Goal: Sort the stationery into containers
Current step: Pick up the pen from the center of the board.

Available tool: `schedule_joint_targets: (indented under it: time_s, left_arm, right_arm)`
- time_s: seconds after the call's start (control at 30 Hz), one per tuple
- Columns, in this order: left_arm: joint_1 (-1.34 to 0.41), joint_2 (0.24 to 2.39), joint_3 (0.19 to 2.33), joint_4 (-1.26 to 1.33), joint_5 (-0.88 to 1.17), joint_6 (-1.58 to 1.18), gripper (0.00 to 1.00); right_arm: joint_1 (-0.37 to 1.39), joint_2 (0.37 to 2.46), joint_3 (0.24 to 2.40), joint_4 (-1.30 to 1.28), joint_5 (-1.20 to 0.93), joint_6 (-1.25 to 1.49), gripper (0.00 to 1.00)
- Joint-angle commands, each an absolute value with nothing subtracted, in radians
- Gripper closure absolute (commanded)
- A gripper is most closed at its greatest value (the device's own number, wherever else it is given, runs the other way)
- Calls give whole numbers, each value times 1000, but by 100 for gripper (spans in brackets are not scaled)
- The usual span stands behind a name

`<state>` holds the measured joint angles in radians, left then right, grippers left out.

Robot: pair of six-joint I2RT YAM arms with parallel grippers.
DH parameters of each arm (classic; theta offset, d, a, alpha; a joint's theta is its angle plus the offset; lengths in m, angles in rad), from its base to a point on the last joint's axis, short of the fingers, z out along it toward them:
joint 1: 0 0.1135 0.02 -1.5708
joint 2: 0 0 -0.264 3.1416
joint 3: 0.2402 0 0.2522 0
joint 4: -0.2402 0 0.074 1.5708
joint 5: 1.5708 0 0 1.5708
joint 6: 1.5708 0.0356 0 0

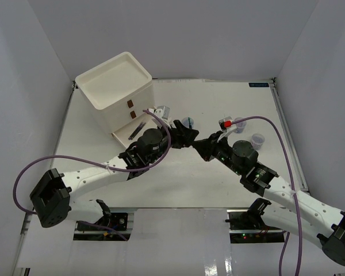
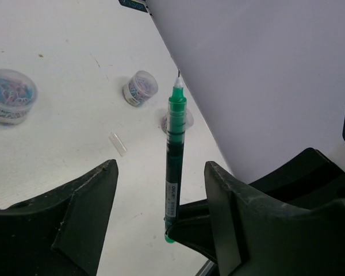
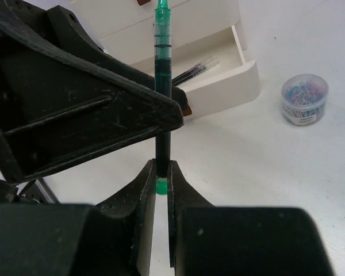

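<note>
A robotics lab cell: white table (image 1: 178, 184) boxed by plain white walls (image 1: 178, 34), two arms (image 1: 92, 175) bolted on.

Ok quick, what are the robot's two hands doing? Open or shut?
The left gripper is open, a finger on each side of the green pen.
The right gripper is shut on the green pen's end.

White table (image 1: 178, 184), pale grey walls (image 1: 190, 34)

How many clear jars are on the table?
3. One jar mid-table, right of the drawer unit; second jar further right; third jar right again, nearer the robot. Others may be hidden.
</note>
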<state>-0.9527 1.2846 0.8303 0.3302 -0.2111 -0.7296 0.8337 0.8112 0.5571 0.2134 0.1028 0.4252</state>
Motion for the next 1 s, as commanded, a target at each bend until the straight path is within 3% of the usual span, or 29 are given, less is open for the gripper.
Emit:
schedule_joint_targets:
  time_s: [0.0, 0.13, 0.33, 0.57, 0.77, 0.83, 0.9, 0.97]
  left_arm:
    - [-963, 1295, 865, 385, -268, -707, 30]
    - [-966, 1313, 865, 397, -267, -703, 47]
    - [-974, 1327, 862, 403, -249, -706, 53]
    - [-980, 1336, 862, 414, -230, -674, 79]
    - [-979, 1304, 845, 408, -230, -595, 91]
    - [-979, 1299, 853, 385, -226, -568, 92]
    - [-976, 1296, 859, 368, -210, -523, 92]
    - [-960, 1290, 867, 335, -199, -488, 93]
  right_arm:
    - [842, 798, 543, 298, 115, 448, 92]
    - [841, 795, 535, 311, 110, 460, 92]
    - [841, 790, 532, 318, 114, 463, 92]
    - [841, 788, 526, 318, 118, 466, 91]
    - [841, 775, 511, 288, 138, 465, 75]
    - [841, 772, 506, 275, 141, 462, 64]
    - [841, 770, 508, 249, 153, 451, 47]
    - [841, 765, 522, 189, 181, 434, 38]
